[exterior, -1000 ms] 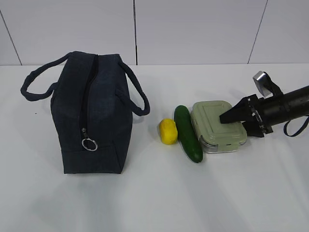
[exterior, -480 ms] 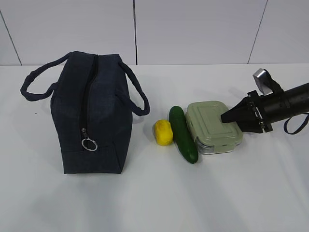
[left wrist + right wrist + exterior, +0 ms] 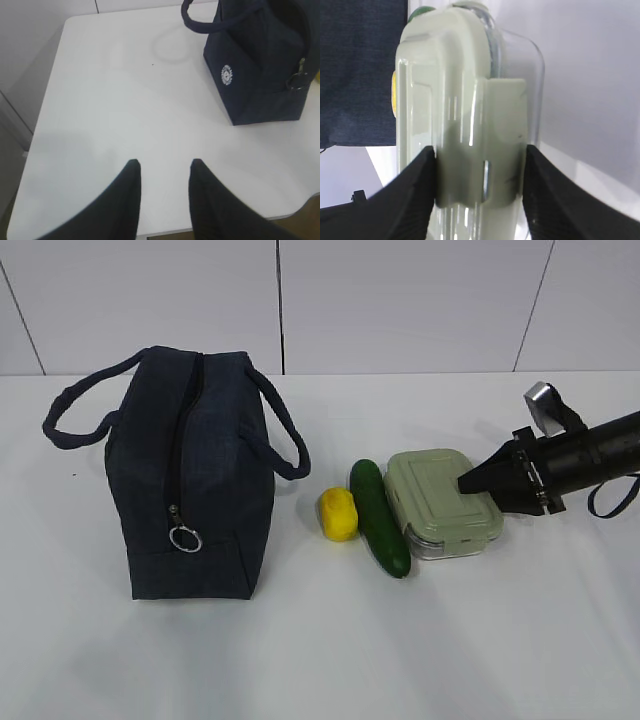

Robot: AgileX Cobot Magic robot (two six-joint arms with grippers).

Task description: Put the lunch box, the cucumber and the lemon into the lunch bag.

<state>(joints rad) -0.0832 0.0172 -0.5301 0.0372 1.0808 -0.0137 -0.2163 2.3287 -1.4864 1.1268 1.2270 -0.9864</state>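
The lunch box [image 3: 440,502], clear with a pale green lid, lies right of centre on the table. My right gripper [image 3: 468,483] comes in from the right and is shut on its right end. In the right wrist view both fingers press the sides of the lunch box [image 3: 470,125], the right gripper [image 3: 480,152] straddling its lid clip. The cucumber [image 3: 378,517] lies against the box's left side, and the lemon [image 3: 339,513] sits just left of it. The navy lunch bag [image 3: 195,480] stands at the left with its zipper closed. My left gripper [image 3: 162,164] hangs open over bare table.
The bag's silver ring pull [image 3: 185,538] hangs low on the end facing the camera. Its two loop handles [image 3: 280,435] stick out to either side. The left wrist view shows the lunch bag [image 3: 265,65] at the upper right and the table's front edge just below the fingers.
My right gripper has closed on the lunch box. The box, cucumber and lemon have shifted slightly left. The left arm has not moved.
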